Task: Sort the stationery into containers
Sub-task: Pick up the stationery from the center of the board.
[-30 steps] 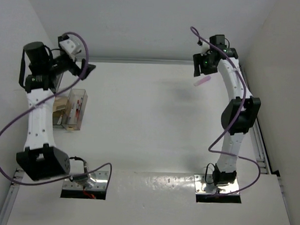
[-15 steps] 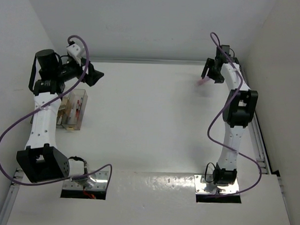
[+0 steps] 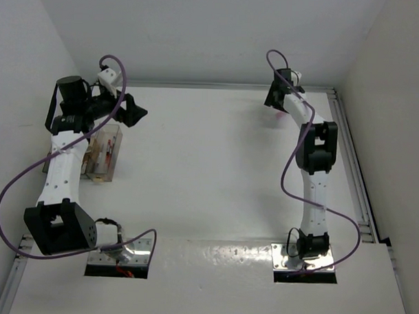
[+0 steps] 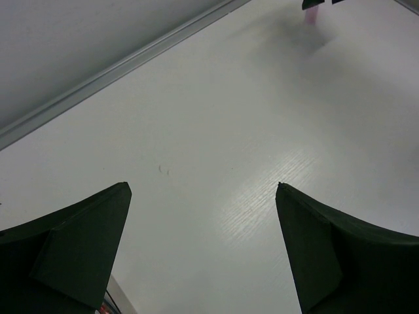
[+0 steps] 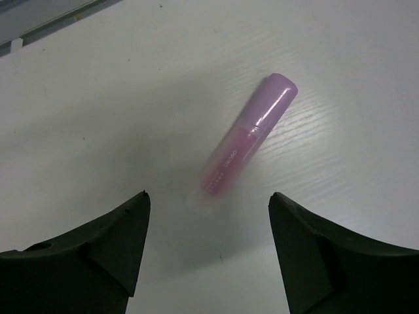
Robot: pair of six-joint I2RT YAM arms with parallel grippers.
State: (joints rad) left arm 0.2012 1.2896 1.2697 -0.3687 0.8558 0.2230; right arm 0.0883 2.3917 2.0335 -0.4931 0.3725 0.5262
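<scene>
The pink marker (image 5: 240, 145) lies flat on the white table at the far right, just beyond the tips of my right gripper (image 5: 208, 196), which is open and empty above it. In the top view the marker (image 3: 280, 117) shows as a small pink spot beside the right gripper (image 3: 275, 99). It also shows at the top edge of the left wrist view (image 4: 311, 16). The clear bins (image 3: 101, 153) stand at the left with pens and erasers inside. My left gripper (image 3: 137, 111) is open and empty, to the right of the bins' far end.
A raised rail (image 3: 198, 85) runs along the table's far edge at the wall, close behind the marker. A metal rail (image 3: 352, 162) borders the right side. Purple cables hang off both arms.
My right arm has stretched out and come down toward the far edge, its gripper now low over the marker. My left gripper has moved right, away from the bins.
</scene>
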